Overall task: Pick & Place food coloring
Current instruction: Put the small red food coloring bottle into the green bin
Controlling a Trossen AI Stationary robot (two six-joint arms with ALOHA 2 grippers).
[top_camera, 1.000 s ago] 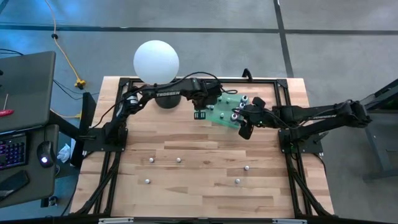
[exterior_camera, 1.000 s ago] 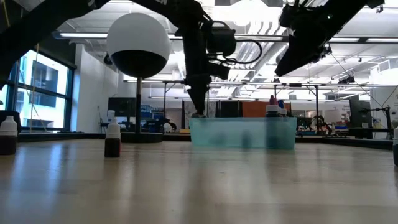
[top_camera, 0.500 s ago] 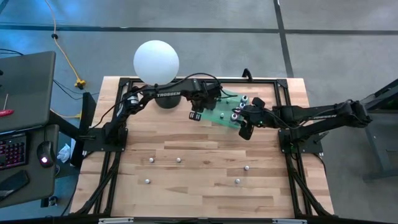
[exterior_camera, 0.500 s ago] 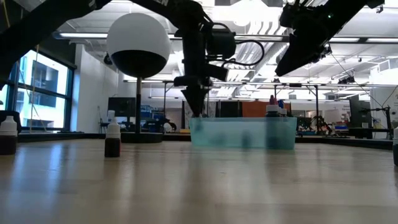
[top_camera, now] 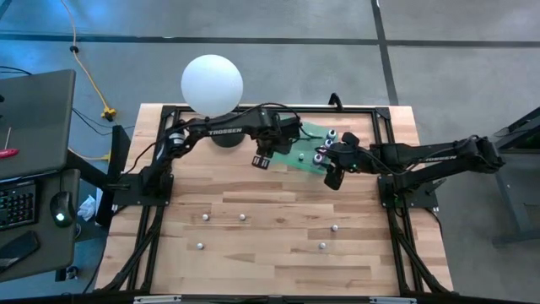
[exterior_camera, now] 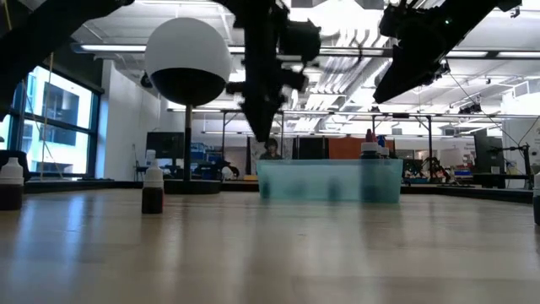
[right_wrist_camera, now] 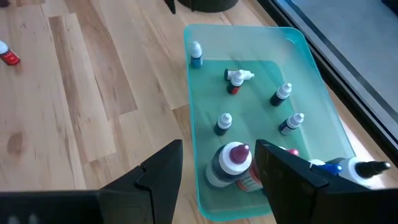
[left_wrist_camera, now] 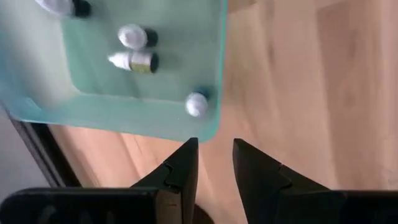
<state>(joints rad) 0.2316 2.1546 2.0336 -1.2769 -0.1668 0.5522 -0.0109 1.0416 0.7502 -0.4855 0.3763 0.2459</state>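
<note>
While food coloring bottles (left_wrist_camera: 135, 37) lie in the tray (left_wrist_camera: 37, 106), left end effector (left_wrist_camera: 214, 163) beside it, narrowly parted, empty.

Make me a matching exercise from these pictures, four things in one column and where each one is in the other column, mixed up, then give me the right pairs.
Things:
1. left gripper
2. right gripper
3. white globe lamp
4. loose bottles

Places:
A. at the table's far left corner
B. standing apart on the bare wood near the front
C. open, directly over the green tray and the bottles inside it
D. empty, just off the tray's edge, over wood

Pairs: 1-D, 2-C, 3-A, 4-B
</note>
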